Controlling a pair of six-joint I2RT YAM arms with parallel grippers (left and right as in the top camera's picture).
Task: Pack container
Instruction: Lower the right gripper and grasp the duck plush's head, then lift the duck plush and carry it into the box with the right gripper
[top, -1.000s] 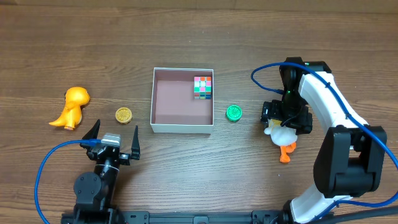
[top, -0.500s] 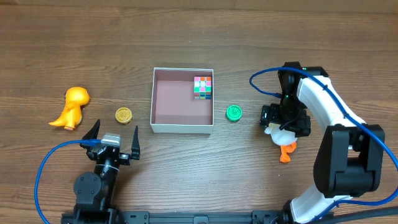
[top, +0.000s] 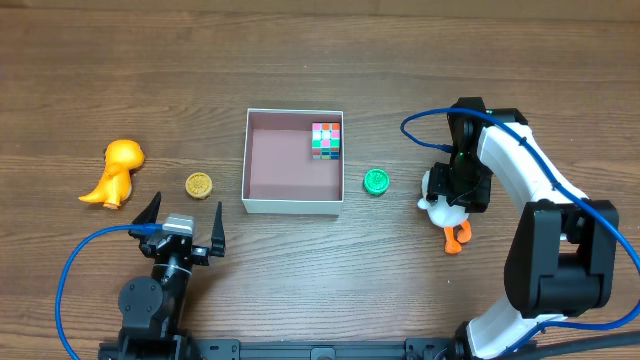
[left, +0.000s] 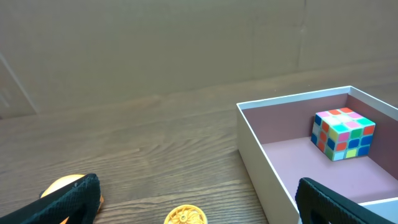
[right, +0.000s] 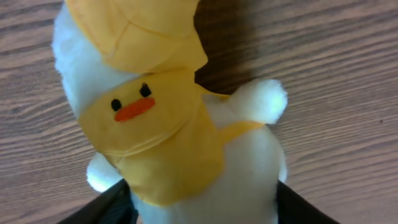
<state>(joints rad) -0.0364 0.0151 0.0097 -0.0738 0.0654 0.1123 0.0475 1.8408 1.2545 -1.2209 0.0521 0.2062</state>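
- The container sits on the wooden table just left of the middle of the overhead frame. It is a square, shallow box with thin white walls and a dull pinkish-brown floor. In the left wrist view it fills the right side of the frame.
- A colourful puzzle cube stands inside the container in its upper right corner, close to the walls there. The left wrist view shows it on the floor near the far wall.
- A small green disc lies on the table just to the right of the container, apart from its wall.
- A round gold coin lies on the table to the left of the container, near it but not touching.
- An orange dinosaur toy stands further left, well away from the container.
- A toy duck is at the right of the overhead frame, beyond the green disc. It has a white body, orange feet and a yellow hood.
- The right gripper is over the duck, closing on it. In the right wrist view its dark fingers are on both sides of the white body.
- The left gripper is in the lower left of the overhead frame, below the coin. Its fingers are spread wide apart and hold nothing.
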